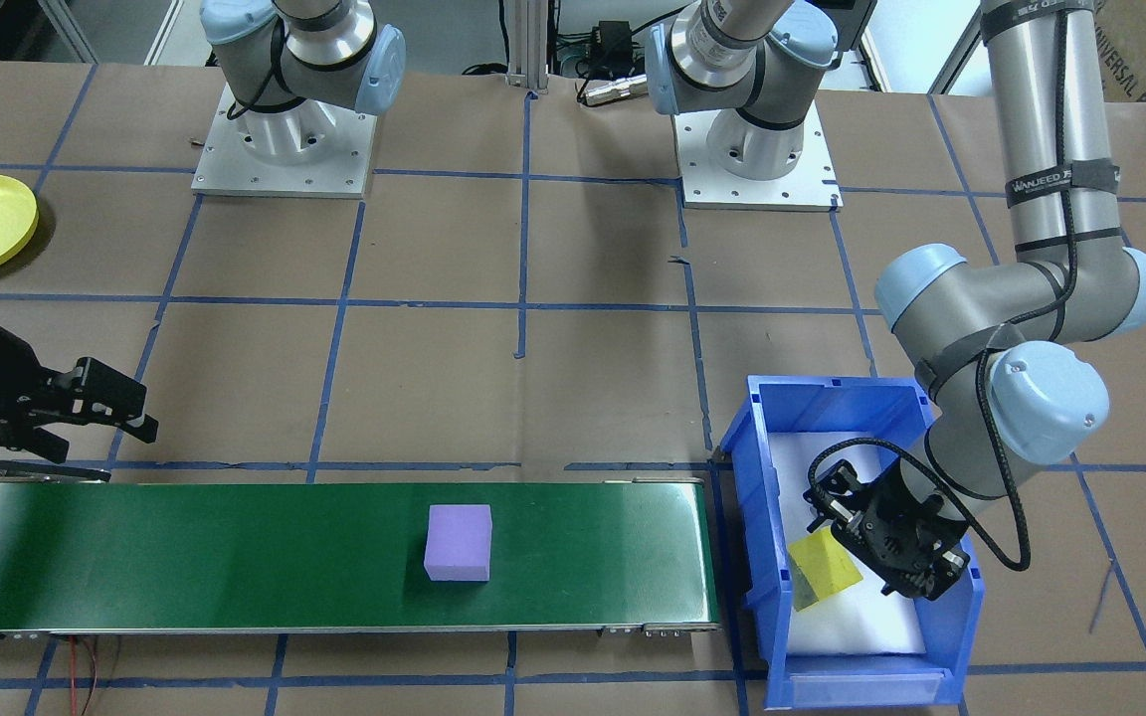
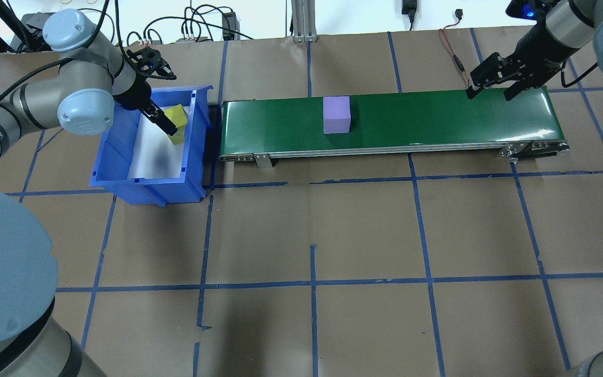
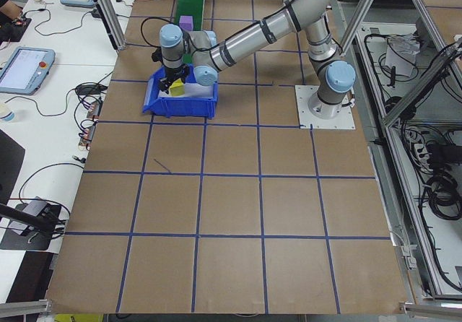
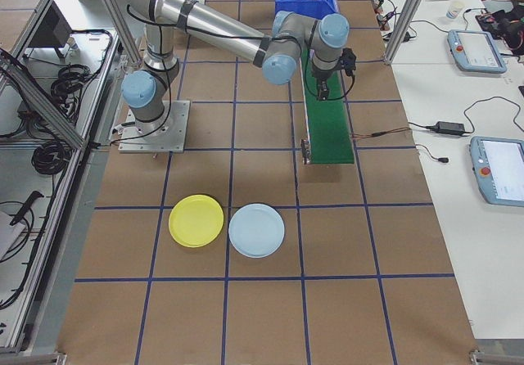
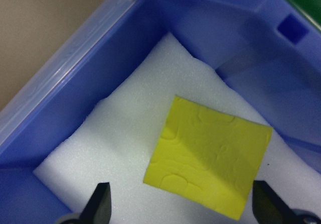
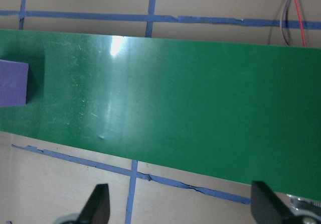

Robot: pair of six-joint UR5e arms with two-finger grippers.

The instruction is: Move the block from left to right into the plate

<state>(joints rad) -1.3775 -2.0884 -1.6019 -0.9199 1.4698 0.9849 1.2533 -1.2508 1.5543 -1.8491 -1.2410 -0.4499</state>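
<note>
Purple block [image 2: 336, 115] mid-belt [image 2: 437, 120], long axis across it. Left gripper [image 5: 180, 211] released over yellow block [image 5: 208, 161]; right gripper [image 6: 178, 209] released.

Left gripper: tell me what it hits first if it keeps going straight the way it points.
Most likely the yellow block in the blue bin. The left gripper is open, pointing down at it, and the block lies on white foam between the fingertips' line. Remaining depth is unclear.
</note>
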